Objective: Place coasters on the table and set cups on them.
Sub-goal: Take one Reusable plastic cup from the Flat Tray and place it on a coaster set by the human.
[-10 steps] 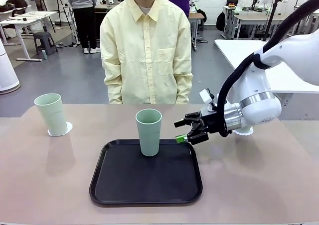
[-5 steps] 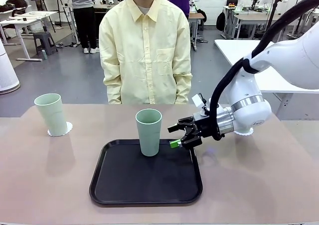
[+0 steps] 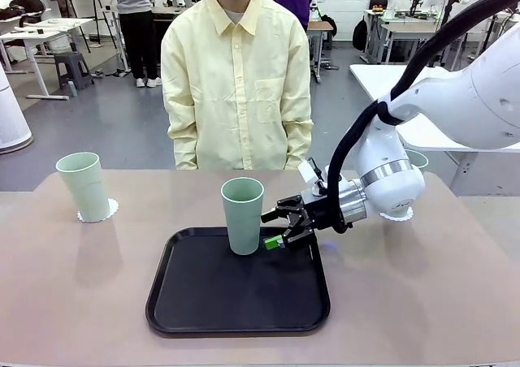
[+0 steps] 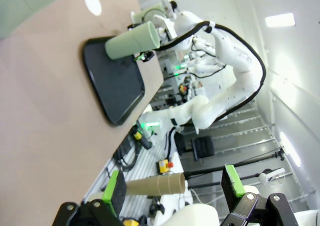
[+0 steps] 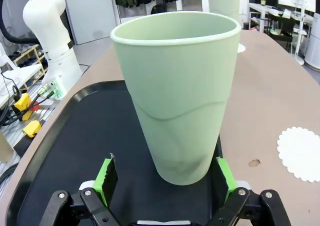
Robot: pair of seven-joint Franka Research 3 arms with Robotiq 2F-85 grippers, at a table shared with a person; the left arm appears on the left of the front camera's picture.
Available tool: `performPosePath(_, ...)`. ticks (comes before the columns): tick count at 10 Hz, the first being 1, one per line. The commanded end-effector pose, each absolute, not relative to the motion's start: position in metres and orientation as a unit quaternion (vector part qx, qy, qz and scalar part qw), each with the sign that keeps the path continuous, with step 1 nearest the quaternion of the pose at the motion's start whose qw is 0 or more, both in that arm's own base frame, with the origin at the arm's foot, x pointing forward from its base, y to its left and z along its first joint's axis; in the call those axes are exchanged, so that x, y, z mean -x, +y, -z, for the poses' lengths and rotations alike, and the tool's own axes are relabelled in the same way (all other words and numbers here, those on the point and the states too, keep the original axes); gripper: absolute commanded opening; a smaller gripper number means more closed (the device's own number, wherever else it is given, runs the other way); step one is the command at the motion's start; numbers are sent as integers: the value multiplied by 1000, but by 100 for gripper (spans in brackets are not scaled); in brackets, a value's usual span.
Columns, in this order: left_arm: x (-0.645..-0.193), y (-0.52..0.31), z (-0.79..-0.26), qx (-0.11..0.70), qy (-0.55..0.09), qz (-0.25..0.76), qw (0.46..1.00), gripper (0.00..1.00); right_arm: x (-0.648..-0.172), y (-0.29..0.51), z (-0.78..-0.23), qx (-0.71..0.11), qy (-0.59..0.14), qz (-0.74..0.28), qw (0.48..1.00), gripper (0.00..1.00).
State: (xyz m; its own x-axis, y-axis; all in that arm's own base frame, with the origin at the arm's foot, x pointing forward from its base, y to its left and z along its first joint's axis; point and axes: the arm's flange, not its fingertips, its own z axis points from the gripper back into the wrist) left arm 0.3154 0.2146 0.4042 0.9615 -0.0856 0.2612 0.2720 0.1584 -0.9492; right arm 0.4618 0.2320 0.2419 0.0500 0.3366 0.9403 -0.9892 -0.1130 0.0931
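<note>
i've got the right claw (image 5: 162, 178) wide open just short of the cup (image 3: 243, 215) standing on the black tray (image 3: 203, 302). it looks light, stiff and slick, tapering downward, so i'd grip gently mid-body. left claw (image 4: 175, 188) is open, idle.

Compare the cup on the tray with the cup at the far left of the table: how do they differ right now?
The cup on the tray stands on the black tray with no coaster under it; the left cup sits on a white coaster on the table. The right gripper has its open fingers pointed at the tray cup; nothing is near the left cup. Both are upright, pale green and look identical.
</note>
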Motion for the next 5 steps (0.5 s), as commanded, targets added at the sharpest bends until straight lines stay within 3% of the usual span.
performPosePath(1, -314, 216, -407, 639, -76, 117, 756, 100, -468, 242, -232, -446, -375, -588, 561, 100)
performPosePath(5, -314, 216, -407, 639, -76, 117, 756, 100, -469, 257, -224, -442, -377, -593, 557, 100)
